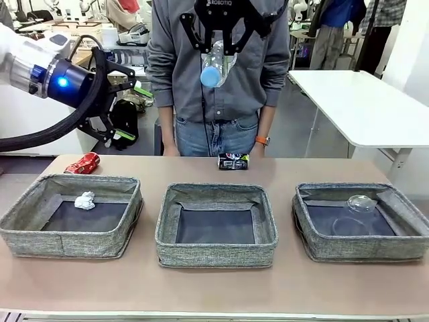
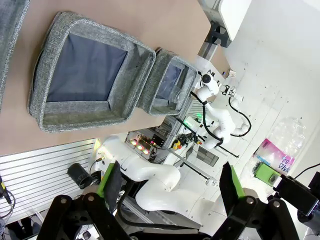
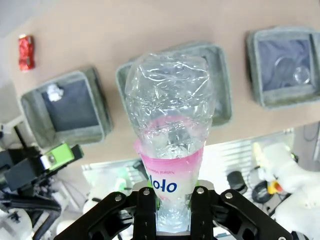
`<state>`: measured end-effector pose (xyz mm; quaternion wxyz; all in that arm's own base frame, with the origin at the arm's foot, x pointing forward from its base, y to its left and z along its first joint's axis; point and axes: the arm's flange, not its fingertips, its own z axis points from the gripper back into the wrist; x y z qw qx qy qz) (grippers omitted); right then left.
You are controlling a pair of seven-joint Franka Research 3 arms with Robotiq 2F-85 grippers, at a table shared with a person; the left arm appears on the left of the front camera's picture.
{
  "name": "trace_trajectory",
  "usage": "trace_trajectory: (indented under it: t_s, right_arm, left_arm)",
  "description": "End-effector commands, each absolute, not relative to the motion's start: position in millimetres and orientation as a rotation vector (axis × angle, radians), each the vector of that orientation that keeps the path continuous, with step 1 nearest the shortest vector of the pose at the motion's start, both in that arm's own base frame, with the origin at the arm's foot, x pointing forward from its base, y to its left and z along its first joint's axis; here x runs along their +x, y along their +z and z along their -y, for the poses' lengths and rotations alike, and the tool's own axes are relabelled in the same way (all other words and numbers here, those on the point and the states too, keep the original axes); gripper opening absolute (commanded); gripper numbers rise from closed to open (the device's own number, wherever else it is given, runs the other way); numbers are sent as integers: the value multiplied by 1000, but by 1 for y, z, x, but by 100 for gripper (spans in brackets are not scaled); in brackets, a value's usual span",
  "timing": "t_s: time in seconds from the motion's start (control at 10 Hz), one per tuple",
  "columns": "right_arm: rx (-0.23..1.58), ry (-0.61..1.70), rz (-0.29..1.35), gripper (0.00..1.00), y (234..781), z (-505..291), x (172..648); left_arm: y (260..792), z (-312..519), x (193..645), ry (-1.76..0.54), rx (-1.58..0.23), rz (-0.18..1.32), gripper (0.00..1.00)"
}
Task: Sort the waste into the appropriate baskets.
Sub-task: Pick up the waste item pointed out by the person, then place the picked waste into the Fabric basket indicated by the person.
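Water bottle (image 1: pixel 213 67), likely light, thin-walled and slick, is held roughly level at twelve o'clock, right gripper (image 1: pixel 218 48) clenched across its labelled middle; left gripper (image 1: pixel 127 111), ten o'clock, splayed empty.

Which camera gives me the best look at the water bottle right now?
Right wrist view: the water bottle fills the centre, pink label clear, clamped in the right tool. Front view shows it held roughly level near the top edge before the person's shirt. Left wrist view catches it small at the right edge.
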<state>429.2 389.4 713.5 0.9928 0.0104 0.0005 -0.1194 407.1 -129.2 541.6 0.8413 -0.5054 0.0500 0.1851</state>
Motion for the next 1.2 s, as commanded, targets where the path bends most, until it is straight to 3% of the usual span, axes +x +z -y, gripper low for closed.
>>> trace_trajectory:
  t_s: [0.0,1.1]
  right_arm:
    - [48,-252,-15,23,715,-390,428]
    - [48,-252,-15,23,715,-390,428]
  left_arm:
    - [544,128,406,394,-1057,-117,100]
    - [544,128,406,394,-1057,-117,100]
